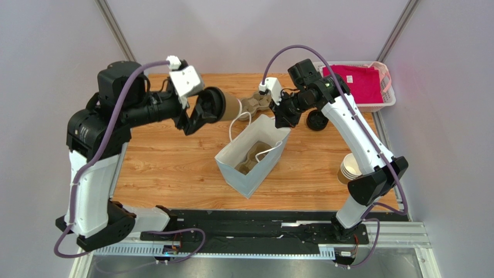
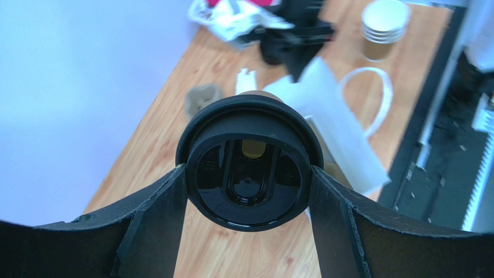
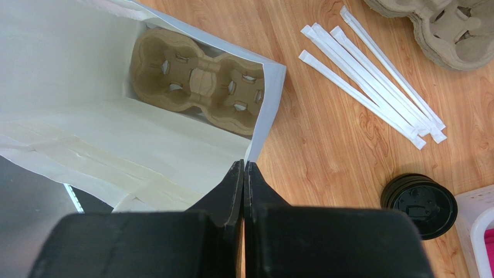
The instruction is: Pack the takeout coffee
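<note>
The takeout coffee [image 1: 231, 107] is seen lifted off the desk [image 1: 174, 162], lying on its side in the air at about eleven o'clock from the white paper bag [image 1: 243, 174]. It is gripped at the black lid by the left pincer [image 1: 204, 111], one finger pressed to each side of the lid, with the brown cup's base turned toward the bag.

The bag is stood open near the middle of the desk, its mouth tilted toward the cameras. A brown cardboard cup carrier [image 3: 197, 81] is seen lying flat on its bottom. The right pincer [image 3: 243, 168] is clenched on the bag's rim at the two o'clock side, with the paper edge running in between its fingertips.

Beyond the bag, at twelve o'clock, a pile of spare carriers [image 3: 446, 29] is seen, with paper-wrapped straws [image 3: 371, 75] fanned out beside it. A stack of loose black lids [image 3: 420, 202] is placed at two o'clock from the bag, just beside a white basket [image 1: 389, 87] holding pink cloth. A stack of lidless cups [image 1: 349, 168] is stood at three o'clock, by the right arm.
</note>
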